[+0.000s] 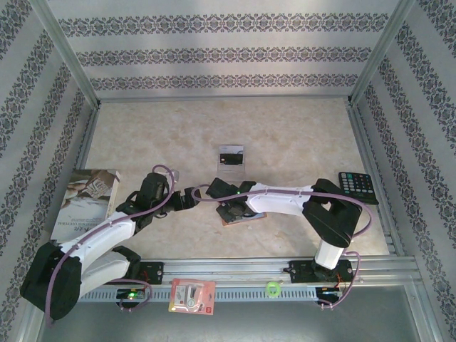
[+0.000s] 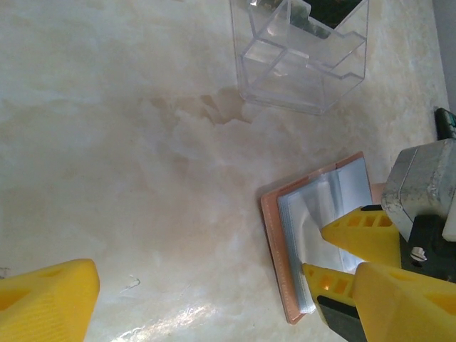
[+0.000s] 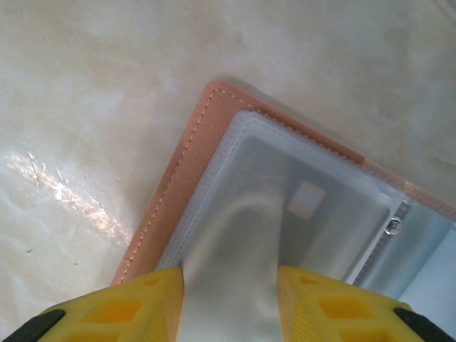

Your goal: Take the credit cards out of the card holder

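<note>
Setting: patterned wallpaper walls around a pale marbled surface (image 1: pixel 285 135).
Holder: the reddish-brown leather card holder (image 3: pixel 178 178) lies open and flat near the front middle, clear sleeves facing up, so I'd guess the pockets are easy to reach.
Cards: a silvery-grey credit card (image 3: pixel 328 221) with a pale chip square sits inside a sleeve, not out yet.
Right fingers: the yellow right fingers (image 3: pixel 121 310) are partly apart, straddling a lifted translucent flap. Can't tell if they actually pinch it.
Left fingers: the yellow left fingers (image 2: pixel 43 299) are spread wide just beside the holder, holding nothing, probably waiting to pin it down.
Box: a clear plastic compartment box (image 2: pixel 299 64) stands further back, likely the drop-off spot.
</note>
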